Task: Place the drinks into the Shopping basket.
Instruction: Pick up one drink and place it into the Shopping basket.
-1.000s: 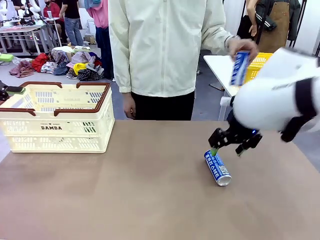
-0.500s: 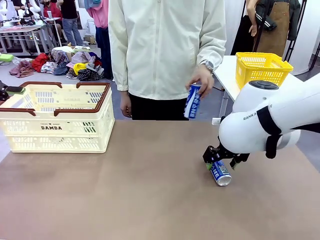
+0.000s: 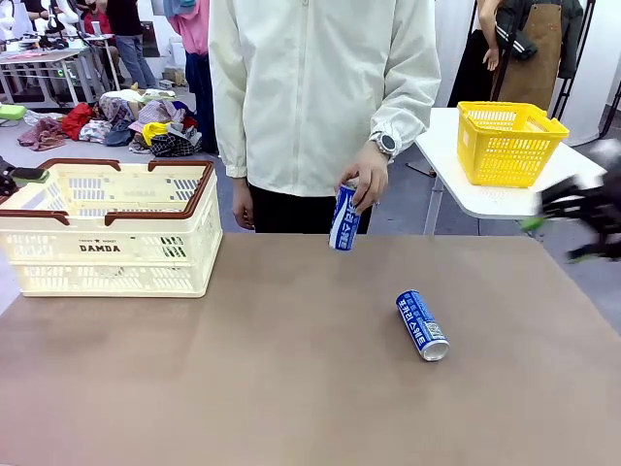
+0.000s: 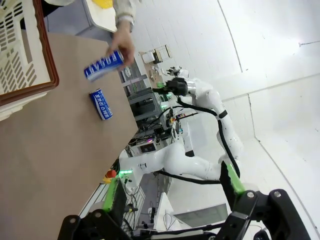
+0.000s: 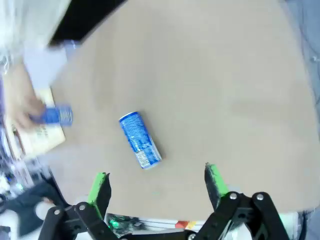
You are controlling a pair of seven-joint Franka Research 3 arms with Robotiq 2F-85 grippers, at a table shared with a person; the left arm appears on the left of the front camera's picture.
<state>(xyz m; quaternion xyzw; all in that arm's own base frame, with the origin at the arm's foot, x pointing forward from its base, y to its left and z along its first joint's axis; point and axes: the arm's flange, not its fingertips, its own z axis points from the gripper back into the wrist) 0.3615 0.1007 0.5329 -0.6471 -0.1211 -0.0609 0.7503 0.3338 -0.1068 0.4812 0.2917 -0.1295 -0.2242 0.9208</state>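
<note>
Drink can (image 3: 422,325) lies on its side on the table (image 3: 243,369), right of middle, nothing touching it. Both claws gape wide and empty: right gripper (image 5: 156,179) raised off to its right, left gripper (image 4: 172,187) by the Shopping basket (image 3: 146,277) at the left. Farther back, a person's hand (image 3: 367,180) holds a second can (image 3: 343,217) nearly upright over the far edge.

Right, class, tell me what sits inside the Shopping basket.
Inside the Shopping basket its slotted inner walls show; the near wall hides its floor. One can lies outside, on the table.
</note>
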